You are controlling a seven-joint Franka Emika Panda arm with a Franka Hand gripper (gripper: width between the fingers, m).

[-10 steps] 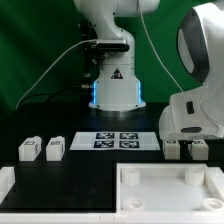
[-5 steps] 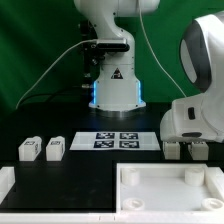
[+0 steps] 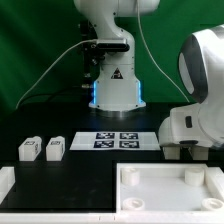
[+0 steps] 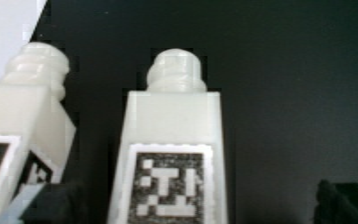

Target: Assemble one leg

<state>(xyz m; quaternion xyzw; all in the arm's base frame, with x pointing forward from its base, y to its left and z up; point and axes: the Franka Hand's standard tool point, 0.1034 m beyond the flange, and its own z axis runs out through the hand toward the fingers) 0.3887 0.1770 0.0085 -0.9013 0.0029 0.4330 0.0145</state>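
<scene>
legs lie in two pairs on the black table (image 3: pixel 90 170) in the exterior view. one pair, leg (image 3: pixel 29 149) and its neighbour (image 3: pixel 54 148), sits toward the exterior view's left, just beside each other and lying on their sides, tags on the top and side faces. the marker board (image 3: pixel 117 140) lies flat between that pair and the arm's wrist, in front of the robot base (image 3: pixel 113 90). the large white panel (image 3: pixel 170 186) fills the near corner at the exterior view's right, a raised rim around it and a corner hole showing. the wrist housing (image 3: pixel 200 95) hangs low at the exterior view's right and hides most of what is under it; parts of two more white legs (image 3: pixel 186 151) peep out below it, resting on the table behind the panel's far rim. the gripper itself cannot be made out there.

wrist view: two legs fill the frame side by side, close but with a dark gap between them. the middle leg (image 4: pixel 172 140) shows its ribbed rounded tip and a tag on its face; the other leg (image 4: pixel 27 115) is cut by the frame edge. dark fingertips (image 4: pixel 44 201) show at both lower corners, spread wide, one on each side of the middle leg and not touching it; the gripper (image 4: pixel 197 203) holds nothing.
</scene>
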